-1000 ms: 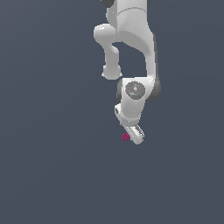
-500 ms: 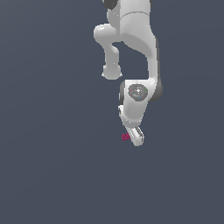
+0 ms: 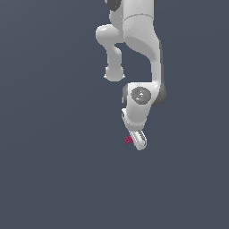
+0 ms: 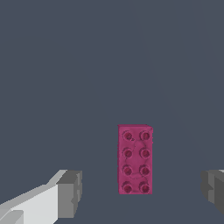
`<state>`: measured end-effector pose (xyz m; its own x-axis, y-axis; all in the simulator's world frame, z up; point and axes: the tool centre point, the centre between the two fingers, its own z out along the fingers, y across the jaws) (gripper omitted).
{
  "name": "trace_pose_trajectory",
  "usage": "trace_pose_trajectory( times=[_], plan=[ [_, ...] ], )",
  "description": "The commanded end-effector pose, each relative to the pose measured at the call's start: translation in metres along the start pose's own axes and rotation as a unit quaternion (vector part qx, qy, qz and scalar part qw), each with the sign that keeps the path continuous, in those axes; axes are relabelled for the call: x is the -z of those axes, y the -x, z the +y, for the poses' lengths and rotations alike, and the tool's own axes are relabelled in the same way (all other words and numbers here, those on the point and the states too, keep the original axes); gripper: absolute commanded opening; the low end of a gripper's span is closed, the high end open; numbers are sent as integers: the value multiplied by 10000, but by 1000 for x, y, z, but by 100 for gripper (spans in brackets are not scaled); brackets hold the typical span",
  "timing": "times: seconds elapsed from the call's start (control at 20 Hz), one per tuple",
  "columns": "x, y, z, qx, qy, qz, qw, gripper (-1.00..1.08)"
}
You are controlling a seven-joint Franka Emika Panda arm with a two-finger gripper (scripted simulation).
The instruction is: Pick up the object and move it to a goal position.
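Clear gaps flank the brick [image 4: 135, 159] between both fingers [image 4: 69, 194]

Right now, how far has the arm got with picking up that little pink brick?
Done: the gripper is lined up over the pink brick, jaws open with one finger on each side, apart from it. In hand: the approach. Left: closing on the brick, lifting it and carrying it to the goal, which these views do not show.

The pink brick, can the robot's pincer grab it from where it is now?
Probably yes. The pink brick lies between the open pincer's two fingers, with nothing touching or blocking it. The pincer seems to need only to lower and close.
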<state>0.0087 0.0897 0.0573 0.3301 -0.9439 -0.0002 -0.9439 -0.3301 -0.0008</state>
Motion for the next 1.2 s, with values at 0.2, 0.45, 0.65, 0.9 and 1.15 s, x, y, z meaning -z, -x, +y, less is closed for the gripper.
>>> trace_pose_trajectory(
  times=[0.2,0.45,0.65,0.9,1.15],
  plan=[
    [-30,0,1,-17,5,-1,10000,100],
    [-44,0,1,-21,5,0,10000,100],
    [-45,0,0,-21,5,0,10000,-100],
    [-45,0,0,-21,5,0,10000,-100],
    [-45,0,0,-21,5,0,10000,-100]
  ],
)
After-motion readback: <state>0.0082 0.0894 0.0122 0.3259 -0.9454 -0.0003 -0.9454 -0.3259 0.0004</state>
